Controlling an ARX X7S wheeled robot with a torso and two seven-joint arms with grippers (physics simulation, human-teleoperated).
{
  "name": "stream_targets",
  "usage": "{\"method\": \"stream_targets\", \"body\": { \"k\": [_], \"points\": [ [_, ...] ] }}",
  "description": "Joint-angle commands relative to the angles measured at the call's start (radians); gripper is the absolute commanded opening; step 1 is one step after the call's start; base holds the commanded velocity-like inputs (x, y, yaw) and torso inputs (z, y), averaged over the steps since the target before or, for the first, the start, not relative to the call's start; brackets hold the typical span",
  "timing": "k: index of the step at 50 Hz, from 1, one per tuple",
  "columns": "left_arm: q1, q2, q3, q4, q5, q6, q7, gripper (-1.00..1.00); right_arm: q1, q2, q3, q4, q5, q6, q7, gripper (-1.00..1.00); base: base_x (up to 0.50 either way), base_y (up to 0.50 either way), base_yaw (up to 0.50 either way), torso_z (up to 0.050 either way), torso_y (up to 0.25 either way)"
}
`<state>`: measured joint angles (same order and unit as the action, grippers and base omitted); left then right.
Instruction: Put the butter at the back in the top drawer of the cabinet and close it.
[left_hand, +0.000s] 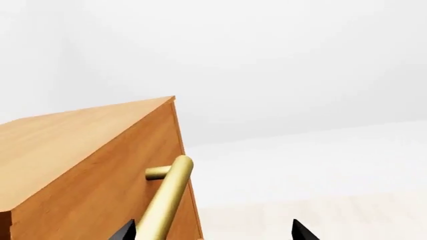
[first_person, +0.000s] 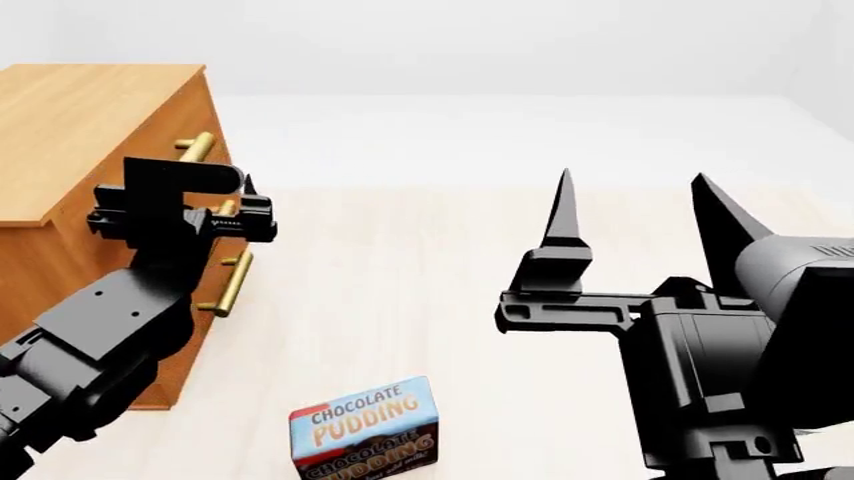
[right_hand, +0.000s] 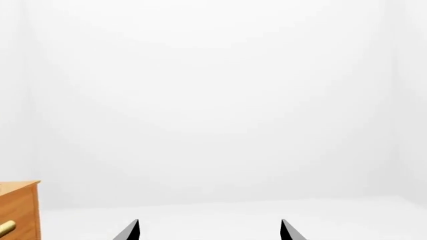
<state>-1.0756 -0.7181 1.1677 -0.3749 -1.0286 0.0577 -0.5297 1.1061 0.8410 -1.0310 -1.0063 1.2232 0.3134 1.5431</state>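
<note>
in the left wrist view the cabinet (left_hand: 87, 165) fills the lower part, seen from close, with its flat top and its front face meeting at a sharp edge. the brass handle (left_hand: 168, 192) of the top drawer (left_hand: 107, 200) runs between the two dark fingertips (left_hand: 125, 231) of the left gripper (left_hand: 213, 231). the fingers stand apart, one on each side of the handle, and they are not pressed on it. beyond the cabinet corner there is only pale floor and white wall.

in the head view the cabinet (first_person: 94, 150) stands at the left, and the left gripper (first_person: 238, 205) is at its front face, at the level of the upper handles. the drawers look closed, but the arm hides part of the front. two more brass handles (first_person: 234, 283) show here, which the wrist view does not give. the pudding box (first_person: 363, 428) lies on the light wooden floor near the bottom edge, well apart from the cabinet. the right gripper (first_person: 634, 225) is raised in the air with its pointed fingers wide apart and nothing between them. the floor between cabinet and right arm is free except for the pudding box.

in the right wrist view only the right gripper (right_hand: 210, 231) tips, a small corner of the cabinet (right_hand: 19, 210) and white room are seen.

the butter does not show in any view.
</note>
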Motion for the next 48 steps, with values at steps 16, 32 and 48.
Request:
{"method": "stream_targets", "body": {
  "k": [16, 32, 48],
  "points": [
    [0.126, -0.403, 0.062, 0.755, 0.053, -0.07, -0.318, 1.0, -0.046, 0.006, 0.019, -0.009, -0.031, 0.002, -0.024, 1.0, 0.0, 0.0, 0.0, 0.0, 0.0],
    [0.269, -0.636, 0.116, 1.174, 0.293, 0.027, -0.56, 1.0, -0.056, 0.022, -0.018, -0.039, -0.066, -0.017, -0.014, 1.0, 0.0, 0.0, 0.0, 0.0, 0.0],
    [0.345, -0.718, 0.187, 1.421, 0.564, 0.007, -0.755, 1.0, 0.071, 0.117, -0.326, -0.041, -0.191, -0.214, 0.027, 1.0, 0.0, 0.0, 0.0, 0.0, 0.0]
  ]
}}
